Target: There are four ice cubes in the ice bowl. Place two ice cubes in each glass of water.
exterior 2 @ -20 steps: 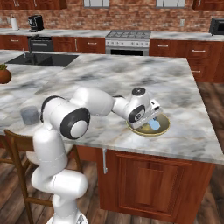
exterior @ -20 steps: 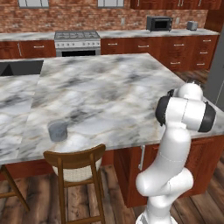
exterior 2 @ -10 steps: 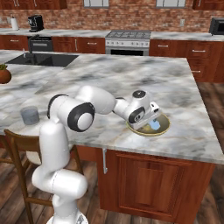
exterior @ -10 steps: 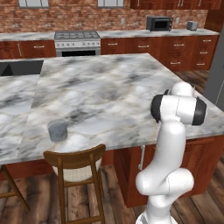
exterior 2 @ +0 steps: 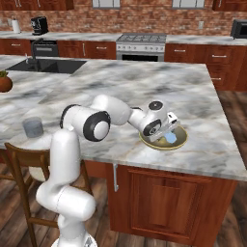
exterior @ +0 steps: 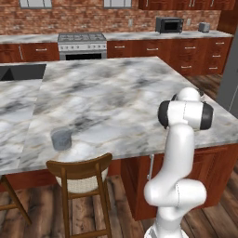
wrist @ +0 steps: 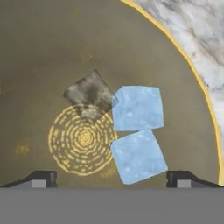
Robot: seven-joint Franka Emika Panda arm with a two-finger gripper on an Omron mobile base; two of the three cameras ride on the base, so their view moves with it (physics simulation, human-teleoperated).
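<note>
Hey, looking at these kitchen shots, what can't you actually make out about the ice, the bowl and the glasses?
- Ice count: hand view shows two pale blue ice cubes and a darker square shape; what it is stays unclear.
- Wide yellowish-tan ice bowl: in right base view the open tool covers much of its inside.
- Second glass: each base view shows one grey-blue tumbler.
- Water level: tumblers too small.

Pale blue, frosty translucent ice cubes (wrist: 138, 108) lie in a matt yellowish-tan ceramic-looking bowl (wrist: 39, 52) on the polished grey-veined marble counter (exterior 2: 144, 87).
</note>
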